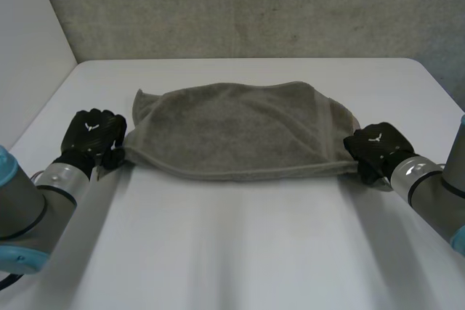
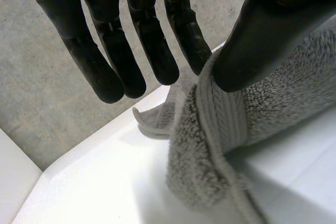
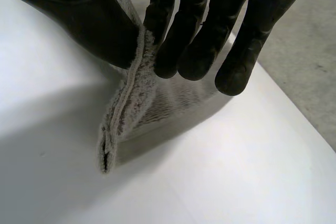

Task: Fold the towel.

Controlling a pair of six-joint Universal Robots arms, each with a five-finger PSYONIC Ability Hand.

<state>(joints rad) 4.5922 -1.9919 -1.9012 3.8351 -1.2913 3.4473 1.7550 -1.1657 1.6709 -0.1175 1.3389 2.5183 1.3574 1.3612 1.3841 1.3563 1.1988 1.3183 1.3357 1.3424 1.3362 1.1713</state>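
A grey towel (image 1: 240, 128) lies folded in half across the white table (image 1: 232, 252), its fold line toward me. My left hand (image 1: 91, 132) is at the towel's near left corner, my right hand (image 1: 374, 144) at its near right corner. In the left wrist view the thumb (image 2: 262, 35) presses the towel's hem (image 2: 220, 124) against a straight finger, while the other fingers (image 2: 131, 51) stand free. In the right wrist view the thumb (image 3: 79, 9) and fingers (image 3: 210, 24) pinch the doubled towel edge (image 3: 131, 108) and lift it slightly off the table.
A grey concrete wall (image 1: 254, 5) rises behind the table's far edge. A white panel (image 1: 29, 49) stands at the left. The towel's far left corner (image 1: 142, 99) curls up a little. Bare tabletop stretches in front of the towel.
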